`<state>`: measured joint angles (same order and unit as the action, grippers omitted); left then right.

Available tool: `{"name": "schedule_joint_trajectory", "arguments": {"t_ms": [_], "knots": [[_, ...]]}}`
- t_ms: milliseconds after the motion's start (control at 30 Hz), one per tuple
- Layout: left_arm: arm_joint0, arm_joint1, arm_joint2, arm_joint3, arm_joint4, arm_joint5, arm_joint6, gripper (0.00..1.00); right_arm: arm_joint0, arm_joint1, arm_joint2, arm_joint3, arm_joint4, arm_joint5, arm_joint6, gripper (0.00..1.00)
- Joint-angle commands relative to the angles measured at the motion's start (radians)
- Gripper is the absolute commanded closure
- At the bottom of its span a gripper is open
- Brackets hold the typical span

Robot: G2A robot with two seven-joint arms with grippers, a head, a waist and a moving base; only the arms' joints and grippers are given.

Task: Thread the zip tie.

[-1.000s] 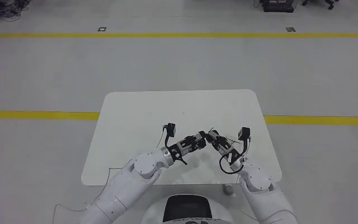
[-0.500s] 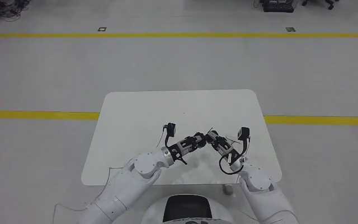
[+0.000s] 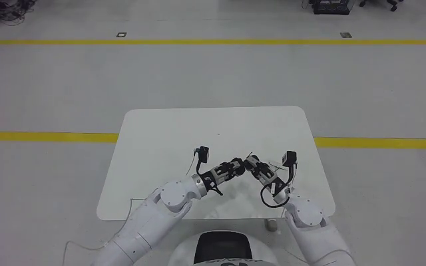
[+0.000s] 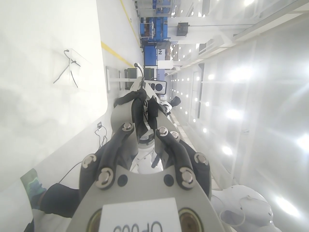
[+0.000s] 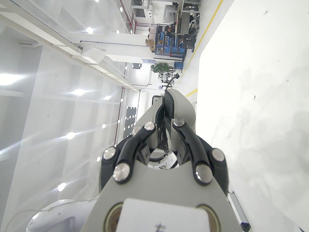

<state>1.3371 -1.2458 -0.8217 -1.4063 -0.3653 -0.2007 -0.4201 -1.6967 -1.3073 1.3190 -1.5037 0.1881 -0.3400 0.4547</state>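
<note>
Pinching my right claw [image 3: 251,161] and left claw [image 3: 238,162] narrow, tip to tip, over the table [image 3: 166,133].
The zip tie [image 3: 248,156], a thin dark strand, pokes up from my right claw's pads; whether the left claw grips it, I cannot tell.

Almost nothing moves over the second. In the top view the left elbow [image 3: 176,194] creeps a shade toward 3 o'clock. The right elbow [image 3: 303,213] creeps a shade toward 9 o'clock, so the two arms draw in slightly toward each other. The left gripper [image 3: 237,163] and right gripper [image 3: 253,163], tip to tip above the 6 o'clock half of the bench [image 3: 153,133], drift by a hair at most, in a direction too slight to tell. Whether either set of jaws tightens or loosens cannot be told.
</note>
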Motion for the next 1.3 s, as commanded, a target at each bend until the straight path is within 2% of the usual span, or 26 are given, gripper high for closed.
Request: {"name": "schedule_joint_trajectory", "arguments": {"t_ms": [0, 33, 167, 200, 233, 267, 533, 633, 733, 767, 833, 1100, 1167, 1267], "knots": [[-0.001, 0.0, 0.001, 0.002, 0.0, 0.001, 0.0, 0.96, 0.0, 0.001, -0.001, 0.0, 0.0, 0.0, 0.001, 1.0], [-0.002, 0.0, 0.001, 0.004, 0.0, 0.002, 0.001, 1.0, 0.001, 0.001, -0.001, 0.001, 0.0, 0.0, 0.001, 1.0], [-0.004, -0.001, 0.002, 0.008, -0.002, 0.002, 0.0, 1.0, 0.001, 0.002, -0.003, 0.002, 0.001, 0.0, 0.003, 1.0], [-0.004, -0.001, 0.003, 0.009, -0.002, 0.002, -0.001, 1.0, 0.001, 0.003, -0.003, 0.003, 0.003, 0.0, 0.004, 0.95], [-0.004, -0.001, 0.002, 0.011, -0.003, 0.001, -0.002, 1.0, 0.001, 0.003, -0.003, 0.004, 0.006, 0.0, 0.006, 0.58], [-0.004, 0.0, 0.001, 0.012, -0.003, 0.0, -0.004, 1.0, 0.002, 0.003, -0.003, 0.005, 0.011, 0.0, 0.01, 0.0], [0.01, 0.018, -0.042, 0.005, 0.007, 0.001, -0.05, 1.0, 0.002, 0.013, 0.028, 0.011, 0.054, 0.0, 0.073, 0.0], [0.024, 0.03, -0.071, -0.003, 0.009, 0.007, -0.079, 1.0, 0.005, 0.02, 0.045, 0.019, 0.066, 0.012, 0.125, 0.0], [0.036, 0.04, -0.097, -0.004, -0.015, 0.012, -0.126, 1.0, 0.024, 0.029, 0.066, 0.039, 0.122, 0.052, 0.23, 0.0], [0.035, 0.044, -0.104, 0.002, -0.022, 0.008, -0.158, 1.0, 0.035, 0.033, 0.075, 0.054, 0.146, 0.069, 0.276, 0.0], [0.028, 0.048, -0.108, 0.017, -0.024, -0.007, -0.222, 1.0, 0.042, 0.035, 0.081, 0.063, 0.157, 0.078, 0.295, 0.0], [0.026, 0.049, -0.109, 0.02, -0.023, -0.008, -0.228, 1.0, 0.042, 0.035, 0.081, 0.063, 0.157, 0.078, 0.295, 0.0], [0.021, 0.046, -0.097, 0.012, -0.042, 0.009, -0.24, 1.0, 0.042, 0.035, 0.078, 0.064, 0.164, 0.085, 0.3, 0.0], [-0.002, 0.048, -0.098, 0.026, -0.091, 0.029, -0.315, 1.0, 0.073, 0.045, 0.097, 0.115, 0.212, 0.118, 0.428, 0.0]]}}
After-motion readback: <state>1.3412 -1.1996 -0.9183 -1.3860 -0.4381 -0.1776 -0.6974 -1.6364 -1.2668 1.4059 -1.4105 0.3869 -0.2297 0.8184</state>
